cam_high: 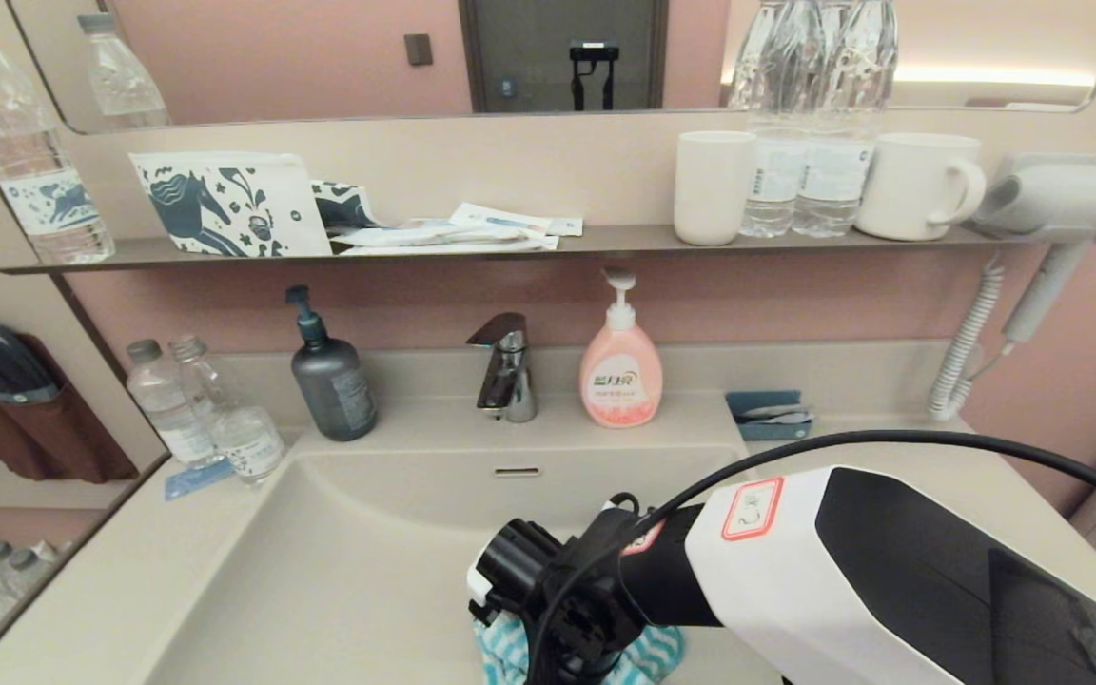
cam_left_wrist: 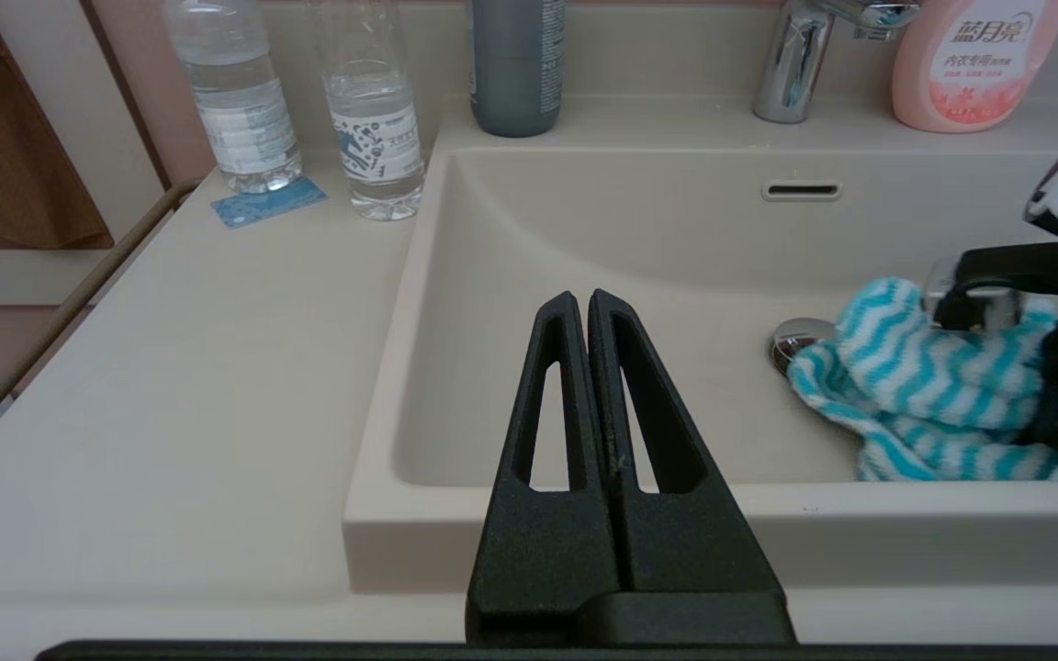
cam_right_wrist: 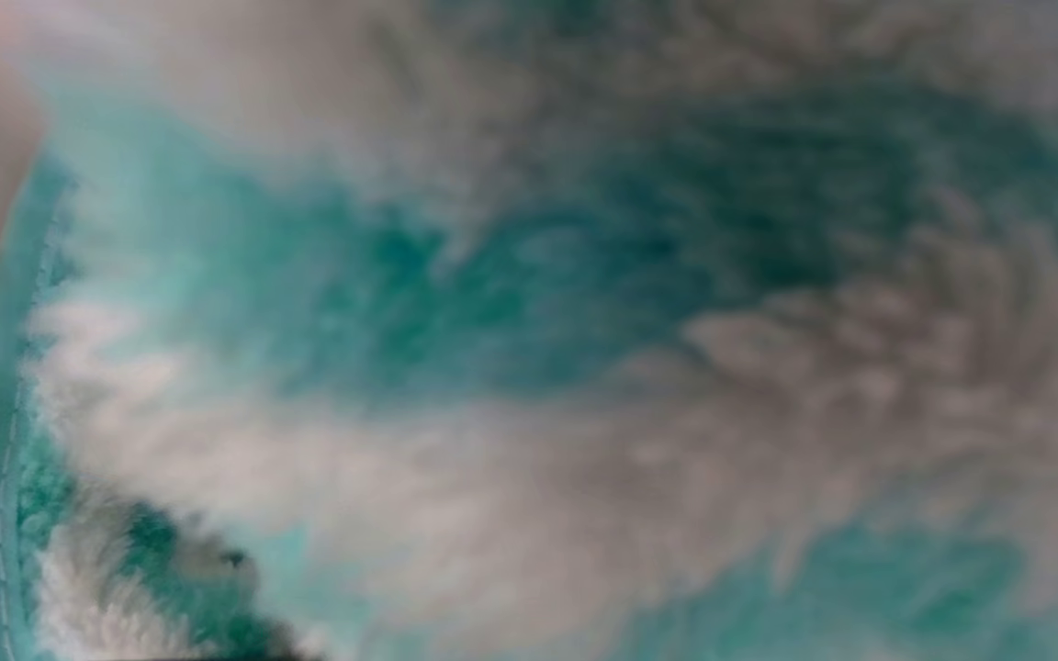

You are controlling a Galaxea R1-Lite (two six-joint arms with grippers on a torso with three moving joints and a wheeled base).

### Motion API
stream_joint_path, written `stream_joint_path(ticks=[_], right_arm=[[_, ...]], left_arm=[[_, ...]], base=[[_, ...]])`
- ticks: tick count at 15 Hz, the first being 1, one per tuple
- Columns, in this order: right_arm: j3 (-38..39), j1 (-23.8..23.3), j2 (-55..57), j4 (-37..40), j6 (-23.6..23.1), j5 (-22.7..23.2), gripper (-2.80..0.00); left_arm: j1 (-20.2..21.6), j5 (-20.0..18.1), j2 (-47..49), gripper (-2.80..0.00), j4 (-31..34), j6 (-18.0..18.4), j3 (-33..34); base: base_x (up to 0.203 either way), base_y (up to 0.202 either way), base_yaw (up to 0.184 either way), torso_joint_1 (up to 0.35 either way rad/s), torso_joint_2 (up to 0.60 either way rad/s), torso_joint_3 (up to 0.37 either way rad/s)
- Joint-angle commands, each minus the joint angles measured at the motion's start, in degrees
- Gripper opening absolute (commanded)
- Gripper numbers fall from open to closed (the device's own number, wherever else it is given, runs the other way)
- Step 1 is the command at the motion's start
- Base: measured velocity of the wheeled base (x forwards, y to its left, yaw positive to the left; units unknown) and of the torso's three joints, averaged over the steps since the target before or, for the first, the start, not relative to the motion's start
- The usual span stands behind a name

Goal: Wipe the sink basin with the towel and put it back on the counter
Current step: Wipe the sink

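Head view: right arm reaching in from the right, bent down into the sink basin (cam_high: pixel 358 571), right tool (cam_high: pixel 572 656) buried in the striped towel (cam_high: pixel 510 661) near the front of the basin, fingers hidden, so cannot tell whether apart or together. Behind the basin on the worktop (cam_high: pixel 82 590): a chrome tap (cam_high: pixel 503 366), a dark grey pump bottle (cam_high: pixel 331 373) to its left, a pink soap bottle (cam_high: pixel 620 362) to its right, two clear water bottles (cam_high: pixel 210 414) at the left back corner beside a small blue card (cam_high: pixel 196 479). Above, a thin dark shelf (cam_high: pixel 605 240) carrying cups, water bottles and a printed pouch; a hair dryer (cam_high: pixel 1062 205) on the wall at the right. Left wrist view: left tool (cam_left_wrist: pixel 587 303) hanging over the front rim of the basin (cam_left_wrist: pixel 584 266), well apart from the towel, its two black fingers (cam_left_wrist: pixel 630 441) pressed together with nothing between them. Towel (cam_left_wrist: pixel 915 386) bunched on the basin floor, one edge touching the round chrome drain plug (cam_left_wrist: pixel 795 335), overflow slot (cam_left_wrist: pixel 801 191) on the back wall above. Right arm's black wrist parts on top of the towel at the edge of the picture. Right wrist view: filled almost wholly by fluffy turquoise-and-white towel (cam_right_wrist: pixel 529 367) pressed close to the lens, a stitched hem along one side; no fingers visible.
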Motion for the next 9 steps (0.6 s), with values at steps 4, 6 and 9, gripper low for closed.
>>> stream_joint_path(ticks=[4, 6, 9], right_arm=[[-5.76, -0.43, 1.07, 0.19, 1.93, 0.07, -2.80], [-7.64, -0.07, 2.55, 0.15, 2.31, 0.07, -2.80], [-11.61, 1.69, 5.17, -0.84, 4.09, 0.15, -2.80]], left_arm=[[0.02, 0.02, 0.07, -2.80, 0.03, 0.00, -0.01], [-0.06, 0.02, 0.07, -2.80, 0.03, 0.00, -0.04], [0.02, 0.02, 0.07, -2.80, -0.03, 0.00, -0.04]], base=[[0.000, 0.000, 0.000, 0.000, 0.00, 0.000], [0.000, 0.000, 0.000, 0.000, 0.00, 0.000], [0.000, 0.000, 0.000, 0.000, 0.00, 0.000]])
